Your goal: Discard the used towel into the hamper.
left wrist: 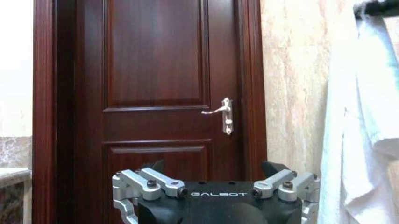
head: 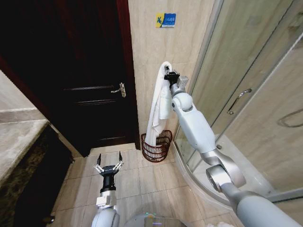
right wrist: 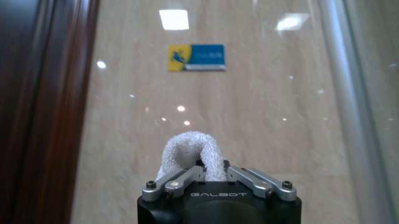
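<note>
One white towel hangs from the right gripper, jaws clenched on its top fold, lower end dangling into the hamper on the floor. Left gripper low, jaws spread, holding nothing.

Arms: glossy white shells, rounded segments, ball-like joints, grey metal ring at the right elbow. Right gripper: black body, small grey box behind it at the wrist. Left gripper: black cylindrical wrist, silver collar, black-tipped fingers on silver links. Both wrist views: black housing, white "GALBOT" lettering, silver aluminium linkages with dark screw heads. Base dome at bottom edge is grey-white.
</note>
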